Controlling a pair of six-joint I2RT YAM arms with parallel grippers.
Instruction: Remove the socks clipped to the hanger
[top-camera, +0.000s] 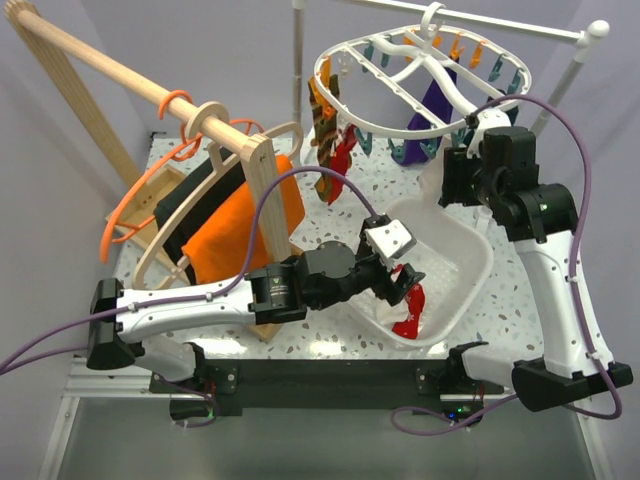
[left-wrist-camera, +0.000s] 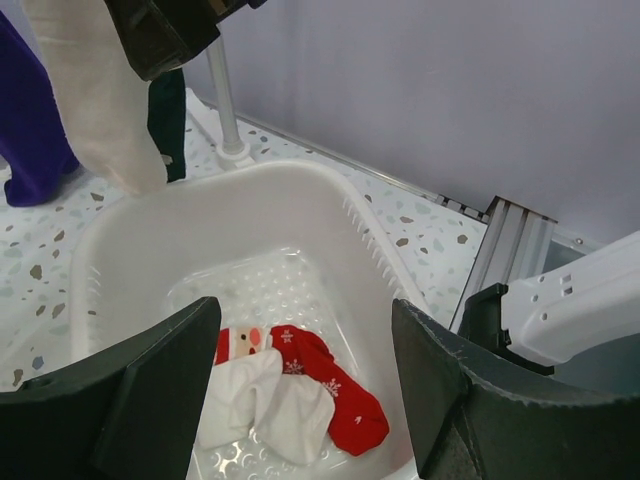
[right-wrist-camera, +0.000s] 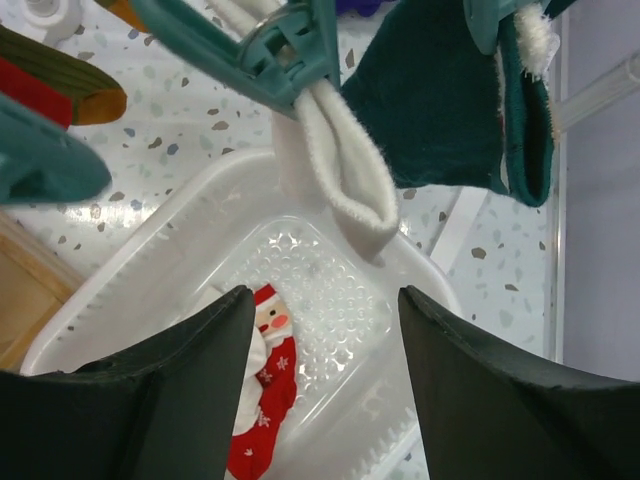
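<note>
The white oval hanger (top-camera: 420, 70) hangs at the back from a white rail. Clipped socks dangle from it: brown-striped and red ones (top-camera: 325, 130) and a purple one (top-camera: 428, 115). My right gripper (right-wrist-camera: 325, 365) is open close to a white sock (right-wrist-camera: 340, 170) held by a teal clip (right-wrist-camera: 270, 50), beside a dark green sock (right-wrist-camera: 440, 100). Nothing lies between its fingers. My left gripper (left-wrist-camera: 305, 375) is open and empty above the white basin (left-wrist-camera: 330, 210), where a red Santa sock (left-wrist-camera: 330, 390) and a white sock (left-wrist-camera: 275, 410) lie.
A wooden rack (top-camera: 120, 75) at the left carries wooden coat hangers, thin orange hangers, an orange cloth (top-camera: 240, 225) and a black cloth. The basin (top-camera: 470, 255) sits front right on the speckled table. The rail's pole (left-wrist-camera: 225, 95) stands behind the basin.
</note>
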